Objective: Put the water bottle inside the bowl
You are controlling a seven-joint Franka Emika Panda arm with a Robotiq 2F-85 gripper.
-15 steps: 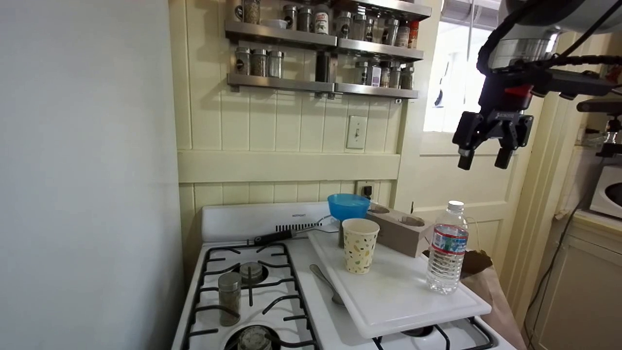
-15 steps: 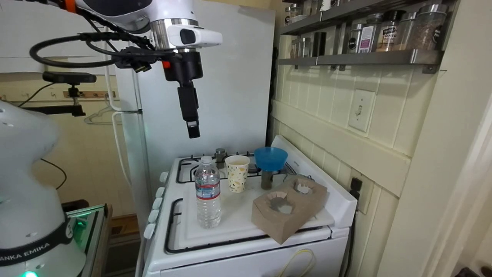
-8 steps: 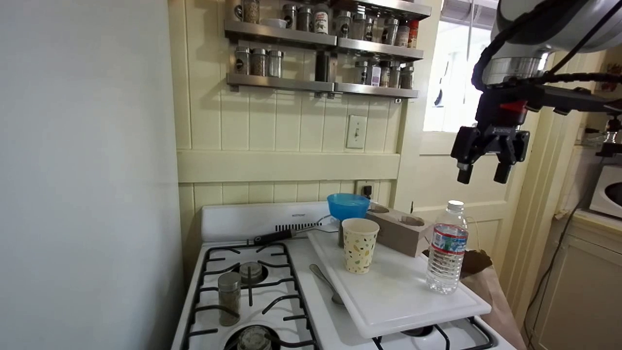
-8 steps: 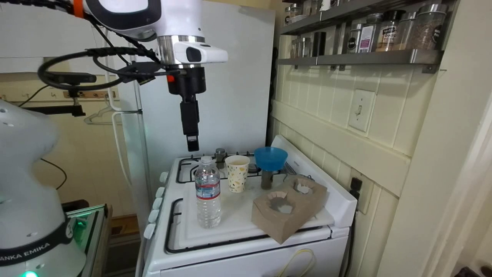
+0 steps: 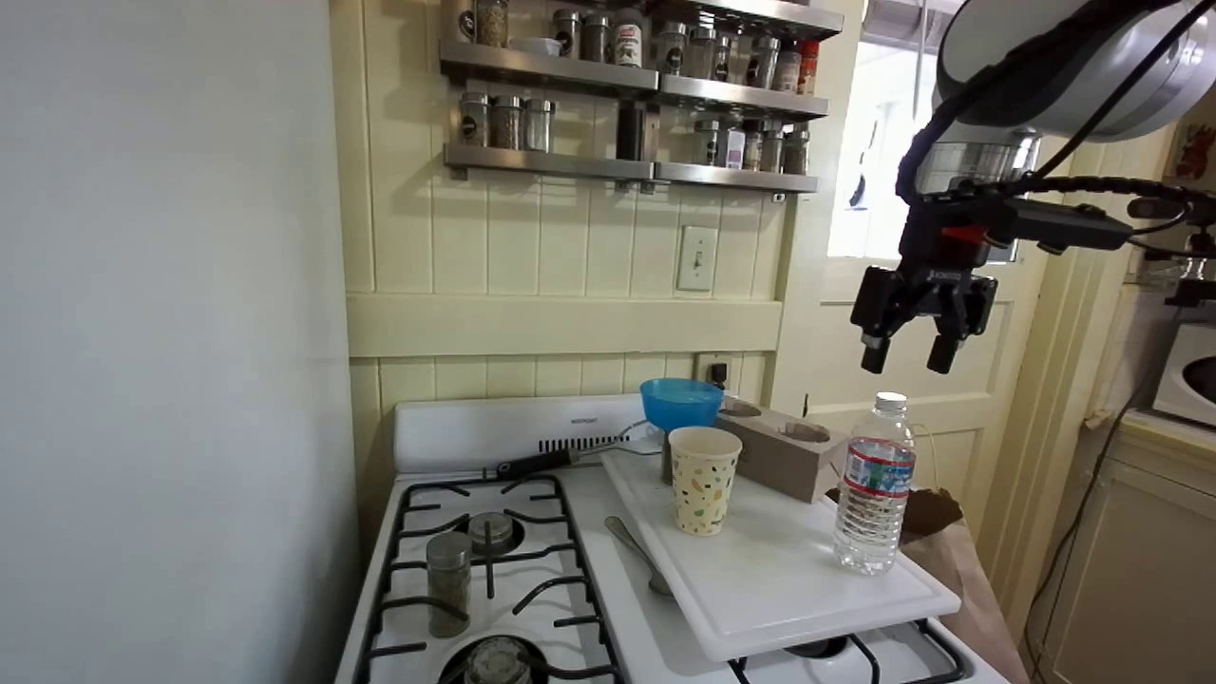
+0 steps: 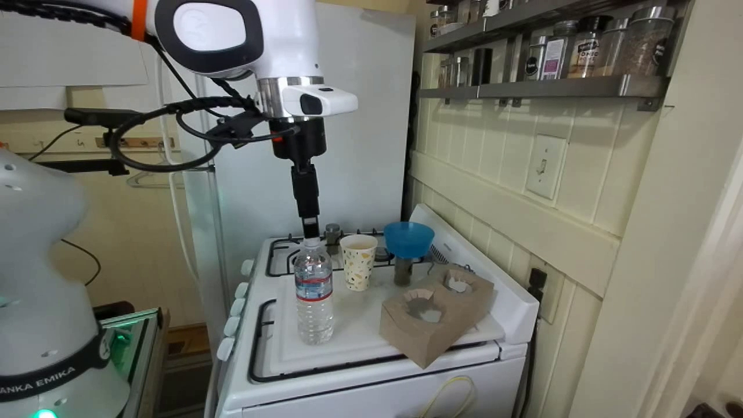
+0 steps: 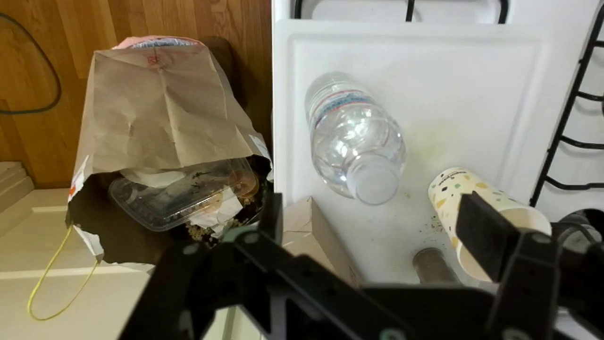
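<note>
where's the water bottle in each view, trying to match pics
In an exterior view: water bottle, lower half, right of centre.
In an exterior view: water bottle, lower half, left of centre.
In the wrist view: water bottle, mostly upper half, just right of centre.
Shared landmark: the patterned paper cup, visible in all three views.

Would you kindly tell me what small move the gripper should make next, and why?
Probably lower the gripper slightly toward the water bottle: the jaws stand open, and the white cap lies below the fingertips in an exterior view.
</note>
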